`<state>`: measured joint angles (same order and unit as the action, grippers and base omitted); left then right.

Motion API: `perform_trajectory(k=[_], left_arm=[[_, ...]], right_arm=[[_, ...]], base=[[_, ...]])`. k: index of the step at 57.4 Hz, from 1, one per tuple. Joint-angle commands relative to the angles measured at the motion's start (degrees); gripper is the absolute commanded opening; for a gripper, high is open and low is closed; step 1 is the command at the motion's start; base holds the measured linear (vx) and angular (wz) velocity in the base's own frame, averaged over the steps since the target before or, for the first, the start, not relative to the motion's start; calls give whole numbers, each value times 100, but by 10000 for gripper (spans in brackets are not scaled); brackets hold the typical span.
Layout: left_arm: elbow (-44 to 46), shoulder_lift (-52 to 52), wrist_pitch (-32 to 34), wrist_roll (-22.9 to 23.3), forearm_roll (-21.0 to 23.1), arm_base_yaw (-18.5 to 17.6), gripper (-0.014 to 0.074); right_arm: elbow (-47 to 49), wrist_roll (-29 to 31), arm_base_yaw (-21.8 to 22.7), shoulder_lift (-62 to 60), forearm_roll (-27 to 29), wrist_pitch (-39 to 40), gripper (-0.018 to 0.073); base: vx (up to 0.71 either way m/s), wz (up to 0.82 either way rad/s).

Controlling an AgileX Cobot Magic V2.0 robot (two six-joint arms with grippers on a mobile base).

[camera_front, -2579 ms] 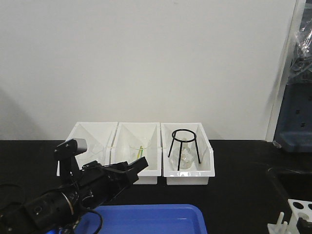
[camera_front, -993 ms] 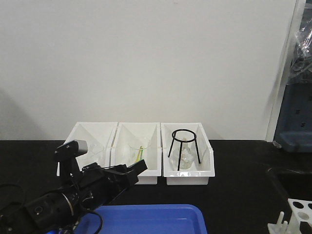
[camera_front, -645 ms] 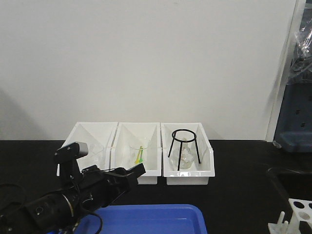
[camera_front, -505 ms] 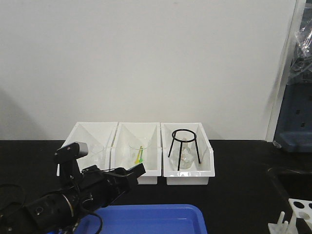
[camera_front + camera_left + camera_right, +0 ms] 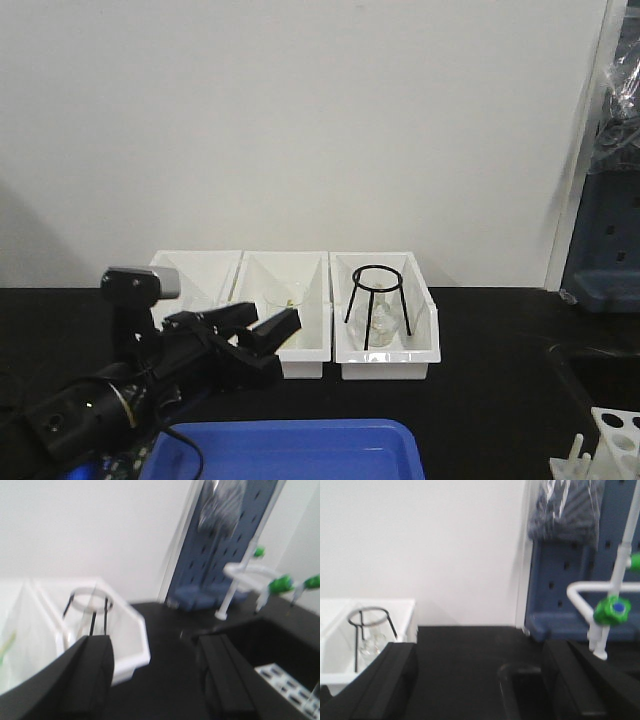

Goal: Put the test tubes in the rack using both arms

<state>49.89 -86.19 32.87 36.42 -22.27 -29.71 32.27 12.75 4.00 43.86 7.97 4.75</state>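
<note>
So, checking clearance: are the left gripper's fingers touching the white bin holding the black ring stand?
Apart. The left wrist view shows the left gripper open, with bare black counter between its fingers and the bin.

Our left arm [image 5: 110, 400] lies low across the lower-left of the front view, its black links rising toward two o'clock from the bottom corner. A grey-capped module [image 5: 140, 283] stands above the wrist. Our left gripper [image 5: 262, 335] points toward three o'clock with its jaws parted; in its own wrist view the two black fingers [image 5: 90, 677] sit wide apart, empty between them. Our right gripper [image 5: 480, 685] shows only in its wrist view, its fingers [image 5: 390, 680] likewise spread wide, gripping nothing.
</note>
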Motion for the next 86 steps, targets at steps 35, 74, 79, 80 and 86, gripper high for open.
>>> perform_trajectory(k=[35, 74, 79, 80, 86], left_arm=[[194, 4430, -3695, -1071, 100, 2, 505], [194, 4772, -4296, -1155, -66, 2, 505], [187, 4772, -4323, -1219, -60, 2, 499], [187, 4772, -4353, -1248, -60, 2, 494], [187, 4777, -4503, -1386, -164, 19, 430]], right_arm=[[385, -4, 0, -1157, -11, -1373, 564], [385, -4, 0, -1157, -11, -1373, 564], [385, -4, 0, -1157, -11, -1373, 564], [385, -4, 0, -1157, -16, -1372, 564], [385, -4, 0, -1157, -16, -1372, 564]], base=[[0, 0], [0, 0], [0, 0], [0, 0], [0, 0]])
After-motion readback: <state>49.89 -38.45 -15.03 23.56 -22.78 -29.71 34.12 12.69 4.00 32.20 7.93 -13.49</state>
